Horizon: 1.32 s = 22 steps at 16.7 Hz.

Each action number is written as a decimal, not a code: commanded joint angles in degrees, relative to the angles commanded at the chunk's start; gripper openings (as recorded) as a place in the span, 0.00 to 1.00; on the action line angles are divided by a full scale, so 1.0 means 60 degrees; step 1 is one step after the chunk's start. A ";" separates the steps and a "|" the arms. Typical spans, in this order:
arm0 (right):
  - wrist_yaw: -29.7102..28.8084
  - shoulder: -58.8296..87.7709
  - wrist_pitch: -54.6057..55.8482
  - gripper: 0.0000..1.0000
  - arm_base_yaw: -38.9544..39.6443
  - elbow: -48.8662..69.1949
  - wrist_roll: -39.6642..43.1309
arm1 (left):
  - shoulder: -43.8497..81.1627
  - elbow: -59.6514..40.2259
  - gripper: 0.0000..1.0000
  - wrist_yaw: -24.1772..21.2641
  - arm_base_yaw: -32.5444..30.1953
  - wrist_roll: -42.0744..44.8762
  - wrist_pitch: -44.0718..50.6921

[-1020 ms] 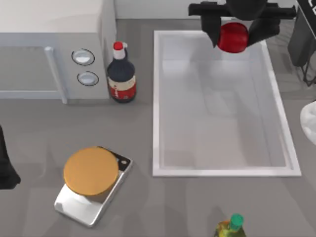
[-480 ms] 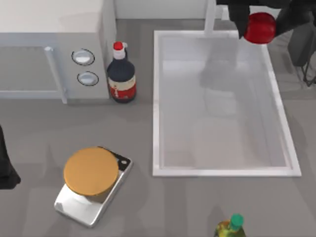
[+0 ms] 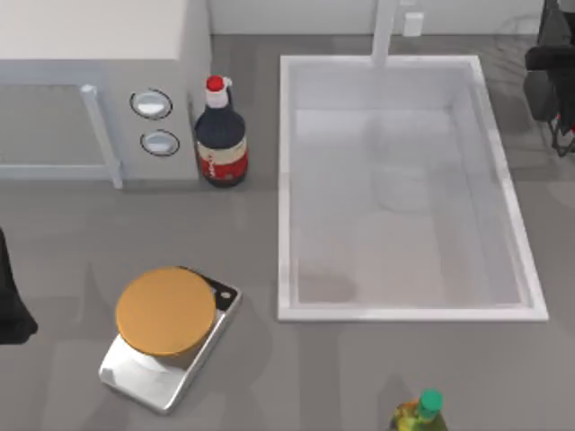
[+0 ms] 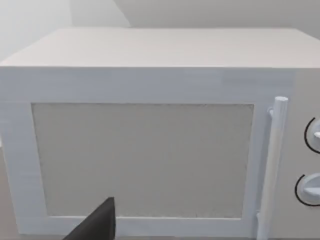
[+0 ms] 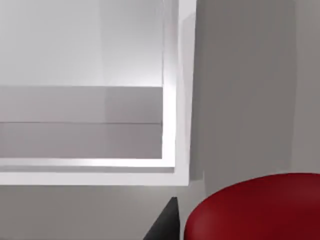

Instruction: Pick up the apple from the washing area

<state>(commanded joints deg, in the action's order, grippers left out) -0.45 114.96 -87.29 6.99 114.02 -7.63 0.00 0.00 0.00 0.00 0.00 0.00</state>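
The apple [image 5: 255, 207], glossy and red, hangs close under my right wrist camera, past the outer corner of the washing area's white rim [image 5: 170, 100]. One dark finger [image 5: 166, 224] lies against its side, so my right gripper is shut on it. In the top view the white sink [image 3: 284, 180] holds nothing, its pale faucet [image 3: 384, 31] stands at the far edge, and my right arm [image 3: 550, 72] is at the upper right corner, beyond the sink. My left arm [image 3: 11, 296] is parked at the table's left edge.
A grey microwave-like box [image 3: 90, 81] fills the back left, with a dark red-capped bottle [image 3: 221, 135] beside it. A silver scale topped by an orange disc [image 3: 166, 310] sits front left. A green-capped bottle [image 3: 420, 413] stands at the front edge.
My right gripper has carried the apple up and to the right, from over the sink's far edge to beyond its right rim, out of the top view.
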 joint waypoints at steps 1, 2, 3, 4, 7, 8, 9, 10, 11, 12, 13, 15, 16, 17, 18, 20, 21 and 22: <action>0.0011 -0.0538 0.0248 0.00 -0.0245 -0.0954 0.0245 | 0.0000 0.0000 1.00 0.0000 0.0000 0.0000 0.0000; 0.0022 -0.1055 0.0485 0.00 -0.0480 -0.1844 0.0480 | 0.0000 0.0000 1.00 0.0000 0.0000 0.0000 0.0000; 0.0032 -0.1541 0.0709 0.00 -0.0702 -0.2646 0.0702 | 0.0000 0.0000 1.00 0.0000 0.0000 0.0000 0.0000; 0.0041 -0.1992 0.0916 0.00 -0.0909 -0.3351 0.0909 | 0.0000 0.0000 1.00 0.0000 0.0000 0.0000 0.0000; 0.0064 -0.3063 0.1409 0.00 -0.1397 -0.4868 0.1397 | 0.0000 0.0000 1.00 0.0000 0.0000 0.0000 0.0000; 0.0069 -0.3300 0.1518 0.00 -0.1505 -0.5172 0.1505 | 0.0000 0.0000 1.00 0.0000 0.0000 0.0000 0.0000; 0.0072 -0.3464 0.1594 0.00 -0.1579 -0.5374 0.1579 | 0.0000 0.0000 1.00 0.0000 0.0000 0.0000 0.0000; 0.0074 -0.3547 0.1633 0.00 -0.1617 -0.5476 0.1617 | 0.0000 0.0000 1.00 0.0000 0.0000 0.0000 0.0000; 0.0074 -0.3552 0.1635 0.00 -0.1619 -0.5482 0.1619 | 0.0000 0.0000 1.00 0.0000 0.0000 0.0000 0.0000; 0.0074 -0.3552 0.1635 0.00 -0.1619 -0.5482 0.1619 | 0.0000 0.0000 1.00 0.0000 0.0000 0.0000 0.0000; 0.0074 -0.3552 0.1635 0.00 -0.1619 -0.5482 0.1619 | 0.0000 0.0000 1.00 0.0000 0.0000 0.0000 0.0000; 0.0073 -0.3508 0.1638 0.00 -0.1573 -0.5489 0.1593 | 0.0000 0.0000 1.00 0.0000 0.0000 0.0000 0.0000; 0.0073 -0.3486 0.1763 0.00 -0.1572 -0.5611 0.1592 | 0.0000 0.0000 1.00 0.0000 0.0000 0.0000 0.0000; 0.0073 -0.3446 0.1986 0.00 -0.1572 -0.5820 0.1590 | 0.0000 0.0000 1.00 0.0000 0.0000 0.0000 0.0000; 0.0073 -0.3392 0.2304 0.00 -0.1572 -0.6093 0.1587 | 0.0000 0.0000 1.00 0.0000 0.0000 0.0000 0.0000; 0.0073 -0.3247 0.3191 0.00 -0.1572 -0.6765 0.1581 | 0.0000 0.0000 1.00 0.0000 0.0000 0.0000 0.0000; 0.0073 -0.3164 0.3722 0.00 -0.1573 -0.7148 0.1577 | 0.0000 0.0000 1.00 0.0000 0.0000 0.0000 0.0000; 0.0073 -0.3081 0.4262 0.00 -0.1573 -0.7538 0.1574 | 0.0000 0.0000 1.00 0.0000 0.0000 0.0000 0.0000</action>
<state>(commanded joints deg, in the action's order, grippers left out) -0.01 96.48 -61.72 -2.44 68.79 1.82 0.00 0.00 0.00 0.00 0.00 0.00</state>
